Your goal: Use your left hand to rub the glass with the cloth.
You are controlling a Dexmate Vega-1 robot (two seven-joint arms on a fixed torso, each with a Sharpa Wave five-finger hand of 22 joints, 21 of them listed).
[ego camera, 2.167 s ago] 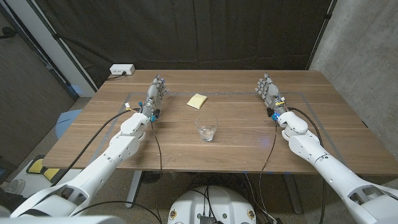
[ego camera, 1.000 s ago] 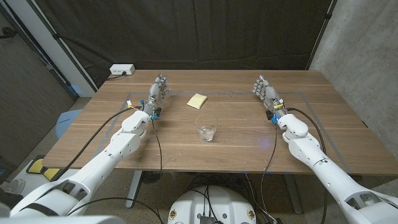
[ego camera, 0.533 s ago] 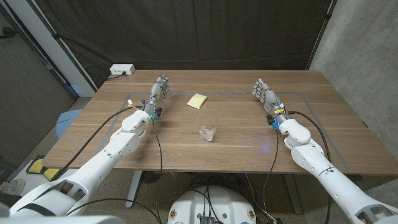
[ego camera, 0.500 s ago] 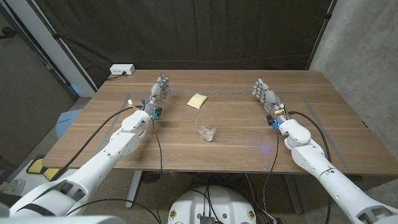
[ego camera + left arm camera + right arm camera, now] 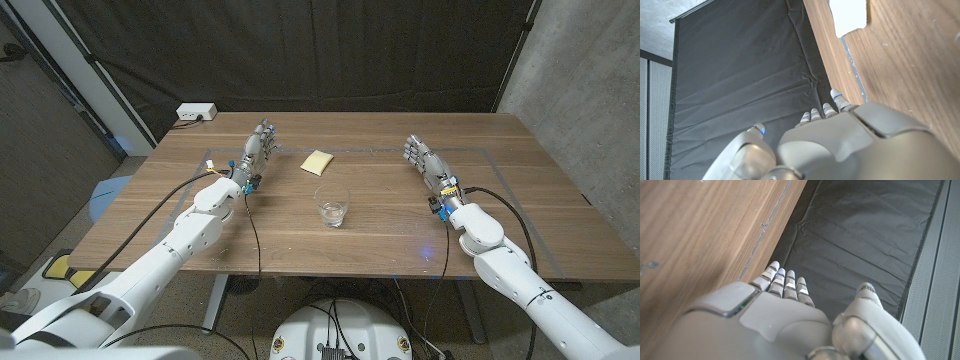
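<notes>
Here the glass (image 5: 333, 206) is standing upright near the middle of the wooden tabletop (image 5: 380, 225), well apart from both hands. The yellow cloth (image 5: 317, 162) is lying flat just beyond it, toward the far edge, and is touching neither the glass nor a hand. The left hand (image 5: 255, 150) is hovering to the left of the cloth, fingers stretched out and slightly apart, gripping nothing; in the left wrist view its palm (image 5: 850, 145) is showing with the fingertips (image 5: 836, 96) pointing toward the dark curtain (image 5: 735, 75). The right hand (image 5: 424, 160) is moving on the far right side with its fingers likewise extended and holding nothing. A white power strip (image 5: 196, 112) is sitting at the tabletop's far left corner.
</notes>
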